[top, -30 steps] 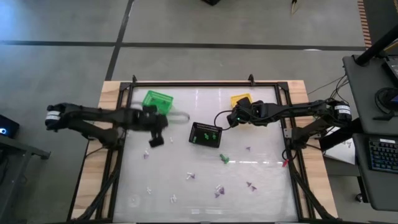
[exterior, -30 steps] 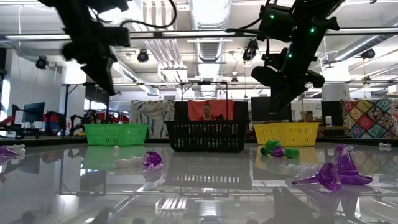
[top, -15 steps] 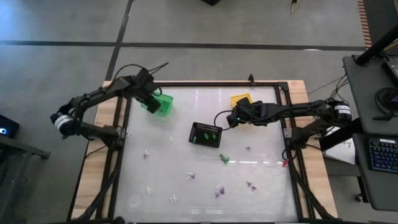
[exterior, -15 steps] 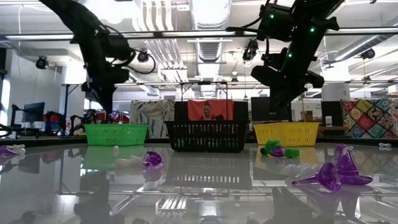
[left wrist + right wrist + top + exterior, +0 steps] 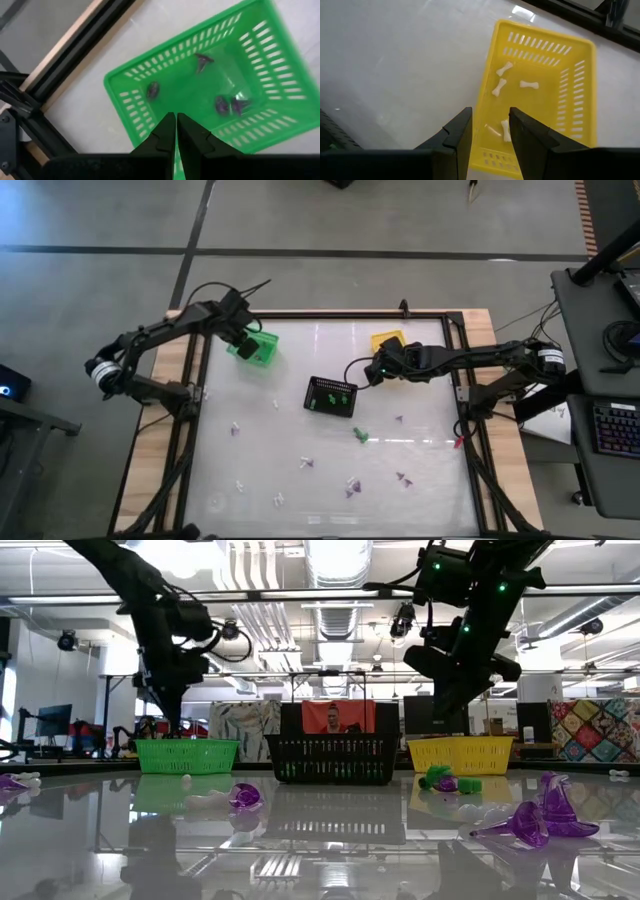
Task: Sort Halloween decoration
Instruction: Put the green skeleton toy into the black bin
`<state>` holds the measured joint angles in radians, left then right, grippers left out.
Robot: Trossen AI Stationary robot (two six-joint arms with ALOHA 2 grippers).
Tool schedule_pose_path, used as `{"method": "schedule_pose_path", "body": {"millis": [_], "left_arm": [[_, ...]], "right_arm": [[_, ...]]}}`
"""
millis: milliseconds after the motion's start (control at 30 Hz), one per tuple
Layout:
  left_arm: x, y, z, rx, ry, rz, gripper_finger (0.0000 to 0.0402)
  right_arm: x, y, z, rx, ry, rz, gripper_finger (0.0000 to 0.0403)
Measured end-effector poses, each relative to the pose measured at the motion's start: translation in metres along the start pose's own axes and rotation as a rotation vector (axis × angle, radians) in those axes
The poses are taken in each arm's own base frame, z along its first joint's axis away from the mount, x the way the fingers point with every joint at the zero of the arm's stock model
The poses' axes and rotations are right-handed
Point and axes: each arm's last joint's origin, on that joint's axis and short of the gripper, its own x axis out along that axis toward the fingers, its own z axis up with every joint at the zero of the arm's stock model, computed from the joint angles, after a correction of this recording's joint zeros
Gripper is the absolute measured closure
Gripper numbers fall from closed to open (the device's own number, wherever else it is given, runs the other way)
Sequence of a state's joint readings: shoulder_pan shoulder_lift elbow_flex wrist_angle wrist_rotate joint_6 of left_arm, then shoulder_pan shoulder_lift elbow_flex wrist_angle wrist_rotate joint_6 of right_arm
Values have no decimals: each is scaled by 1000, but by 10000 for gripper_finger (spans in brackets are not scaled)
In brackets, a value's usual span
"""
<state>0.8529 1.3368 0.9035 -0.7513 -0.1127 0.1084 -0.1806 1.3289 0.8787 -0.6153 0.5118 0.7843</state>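
You are looking down on the table (image 5: 330, 480), with three baskets toward twelve o'clock and the trinkets spread toward six. The left tool (image 5: 243, 340) is hanging over the green basket (image 5: 256, 346) at about eleven o'clock, its fingers (image 5: 165, 135) pressed together and gripping nothing; its wrist view is showing purple trinkets (image 5: 221, 105) lying inside that basket. The right tool (image 5: 383, 366) is hovering at the table-centre edge of the yellow basket (image 5: 389, 340) at about one o'clock, its fingers (image 5: 457, 135) standing apart with nothing between them; white bone trinkets (image 5: 529, 85) are lying in the yellow basket. The black basket (image 5: 331, 396) is sitting near the table's centre, between the other two and nearer six, with green trinkets (image 5: 338, 393) inside it. The unsorted Halloween decoration (image 5: 352, 485) is lying scattered across the six-o'clock half of the table: a green piece (image 5: 360, 436) just beside the black basket's five-o'clock corner, purple pieces (image 5: 402, 477) near five, and white pieces (image 5: 278, 500) near seven. In the low view, a person (image 5: 333, 720) is showing behind the black basket.
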Motion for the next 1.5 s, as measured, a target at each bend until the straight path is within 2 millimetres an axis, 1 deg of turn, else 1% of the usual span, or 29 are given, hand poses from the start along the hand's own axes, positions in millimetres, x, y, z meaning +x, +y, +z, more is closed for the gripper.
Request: {"method": "schedule_pose_path", "body": {"millis": [167,300,400,567,633,800,933,1033,1167,1300,1500], "left_arm": [[-22,-14,0,16,-103,-37,401],[-45,-34,-2,47,-225,-90,401],[-62,-51,-4,88,-319,-140,401],[-90,-79,-9,173,-486,-244,401],[-98,-89,-12,207,-533,-283,401],[-114,-110,-20,284,-615,-369,401],[-121,-121,-26,317,-648,-408,401],[-124,-127,-29,328,-659,-406,401],[-125,-131,-31,338,-662,-391,401],[-122,-133,-30,340,-653,-388,401],[-121,-134,-29,341,-650,-387,401]], "right_arm": [[-9,2,7,2,15,69,282],[-18,6,14,12,47,163,282],[-26,13,18,-6,87,258,282],[-44,29,18,-102,137,423,282],[-53,36,15,-184,155,500,282],[-72,53,-3,-442,180,661,282],[-85,62,-25,-667,154,714,282],[-89,71,-41,-773,158,727,282],[-87,85,-60,-890,163,678,282],[-80,98,-76,-981,203,605,282],[-65,113,-87,-1060,263,528,282]]}}
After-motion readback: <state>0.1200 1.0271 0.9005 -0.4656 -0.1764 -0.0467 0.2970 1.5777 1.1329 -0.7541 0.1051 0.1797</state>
